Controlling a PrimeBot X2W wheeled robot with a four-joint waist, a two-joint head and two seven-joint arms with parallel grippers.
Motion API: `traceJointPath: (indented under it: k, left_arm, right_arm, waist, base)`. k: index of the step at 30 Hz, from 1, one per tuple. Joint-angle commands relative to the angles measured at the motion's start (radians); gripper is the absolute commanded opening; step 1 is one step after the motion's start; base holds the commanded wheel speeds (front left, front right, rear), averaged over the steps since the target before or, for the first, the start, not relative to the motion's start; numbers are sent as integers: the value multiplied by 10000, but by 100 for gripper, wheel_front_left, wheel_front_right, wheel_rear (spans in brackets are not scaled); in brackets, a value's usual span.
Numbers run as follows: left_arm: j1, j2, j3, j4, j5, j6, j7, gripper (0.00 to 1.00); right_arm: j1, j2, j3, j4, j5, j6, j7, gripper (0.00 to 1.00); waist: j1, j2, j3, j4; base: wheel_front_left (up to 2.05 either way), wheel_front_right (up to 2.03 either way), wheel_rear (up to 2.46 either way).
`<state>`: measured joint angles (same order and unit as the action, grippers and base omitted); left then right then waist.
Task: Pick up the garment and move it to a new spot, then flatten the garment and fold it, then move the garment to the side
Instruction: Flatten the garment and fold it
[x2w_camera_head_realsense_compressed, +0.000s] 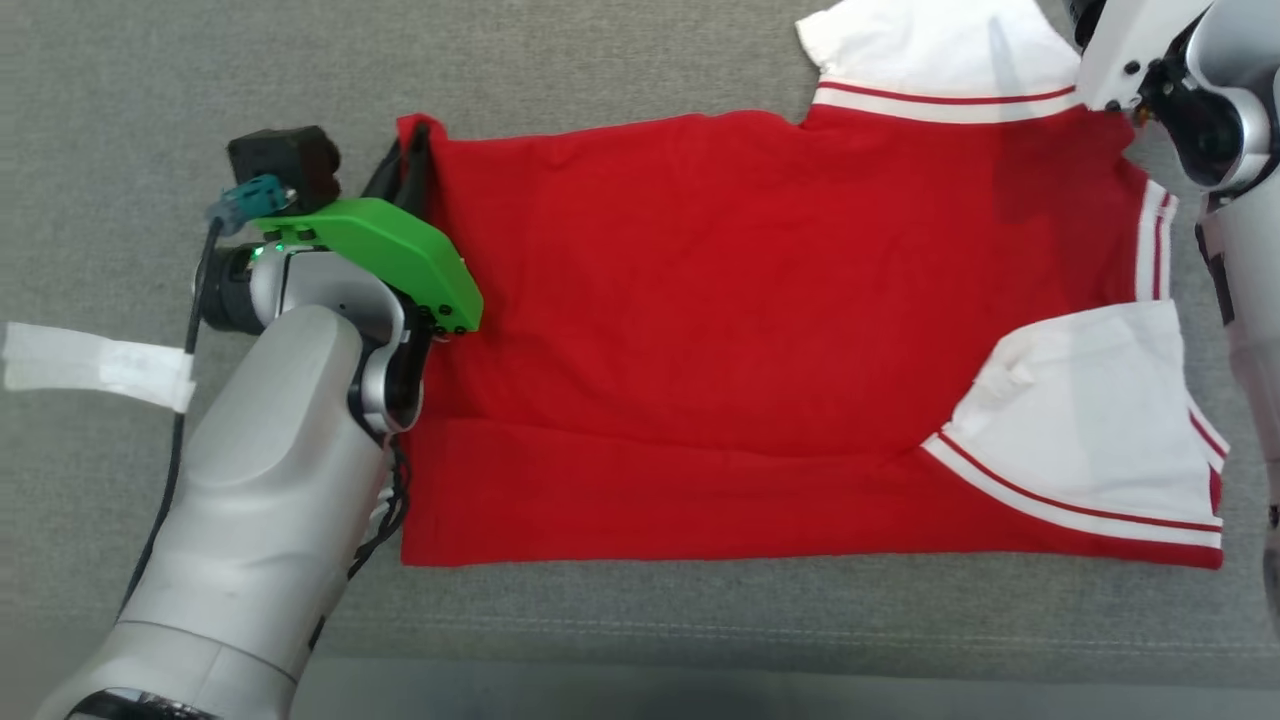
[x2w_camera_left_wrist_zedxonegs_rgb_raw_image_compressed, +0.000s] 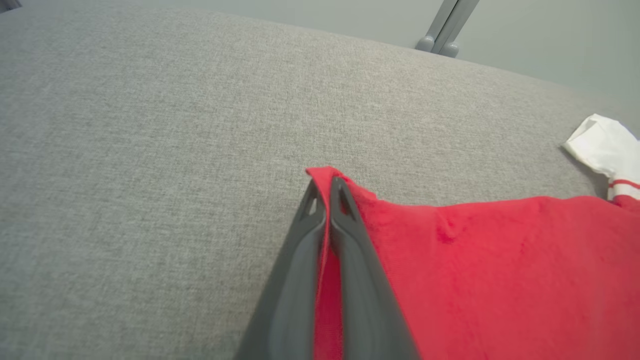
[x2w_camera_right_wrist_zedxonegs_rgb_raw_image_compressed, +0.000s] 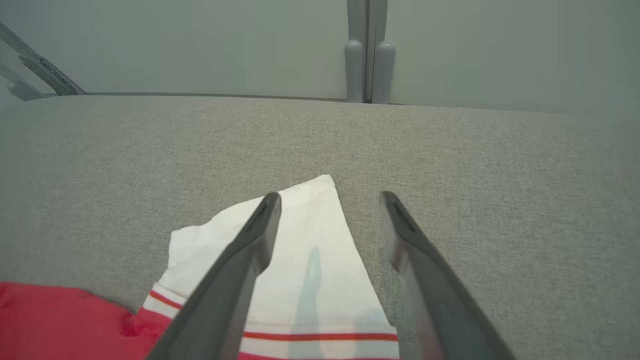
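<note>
Two grippers, two states. Left gripper (x2w_camera_left_wrist_zedxonegs_rgb_raw_image_compressed: 325, 187) is pinched tight on the far hem corner of the garment (x2w_camera_head_realsense_compressed: 750, 300), with red cloth sandwiched between its fingers. Right gripper (x2w_camera_right_wrist_zedxonegs_rgb_raw_image_compressed: 330, 197) is spread wide above the far white sleeve (x2w_camera_right_wrist_zedxonegs_rgb_raw_image_compressed: 300, 260), nothing between its fingers; can't tell whether it touches the sleeve.

Garment is a red shirt with white, red-striped sleeves. It lies mostly flat across the grey bench (x2w_camera_head_realsense_compressed: 600, 60), hem to the robot's left. Near sleeve (x2w_camera_head_realsense_compressed: 1090, 420) is folded in over the body. One long crease runs along the near side.

Bare bench left of the hem, apart from a white tape strip (x2w_camera_head_realsense_compressed: 90, 365), and beyond the far side. Near side lies close to the bench's front edge.
</note>
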<state>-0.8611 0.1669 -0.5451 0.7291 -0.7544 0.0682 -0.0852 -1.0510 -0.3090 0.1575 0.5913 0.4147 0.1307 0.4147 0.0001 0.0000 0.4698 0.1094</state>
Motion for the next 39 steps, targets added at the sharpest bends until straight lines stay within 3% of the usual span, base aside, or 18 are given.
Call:
traceJointPath:
  k: [1, 11, 30, 31, 32, 35, 36, 39]
  left_arm:
    - [-247, -96, -21, -26, 54, -79, -80, 0]
    - [-652, -827, -464, 234, 170, -234, -648, 0]
    - [-1034, -1112, -903, 1015, -237, -511, -876, 0]
    - [-1044, -1115, -917, 1036, -258, -518, -884, 0]
    - [-1055, -1122, -927, 1055, -292, -528, -912, 0]
    - [-1097, -1130, -933, 1130, -347, -581, -959, 0]
    - [-1123, -1131, -932, 1163, -372, -591, -988, 0]
    - [-1161, -1126, -911, 1238, -405, -685, -1019, 0]
  right_arm:
    - [-219, -72, -30, 227, -149, -1, 106, 100]
    - [-1693, -30, -441, 2924, -1565, -1, 87, 100]
    - [-2593, -81, -1090, 5349, -2977, -3, -966, 100]
    - [-2591, -57, -1037, 5404, -3008, -3, -1009, 76]
    - [-2599, -46, -996, 5454, -3024, -3, -1065, 44]
    - [-2650, 2, -867, 5597, -3035, -3, -1241, 16]
    - [-2659, 3, -834, 5626, -3047, -3, -1327, 0]
    - [-2680, -17, -810, 5655, -3041, -7, -1565, 0]
  waist:
    - [-1, 0, 576, 807]
    - [-1, 0, 886, 1649]
    - [-1, 0, 854, 1875]
    - [-1, 0, 856, 1880]
    - [-1, 0, 858, 1881]
    - [-1, 0, 852, 1854]
    - [-1, 0, 844, 1834]
    - [-1, 0, 812, 1776]
  base:
    - [0, 0, 0]
    - [0, 0, 0]
    - [0, 0, 0]
    - [0, 0, 0]
    - [0, 0, 0]
    - [0, 0, 0]
    - [0, 0, 0]
    - [0, 0, 0]
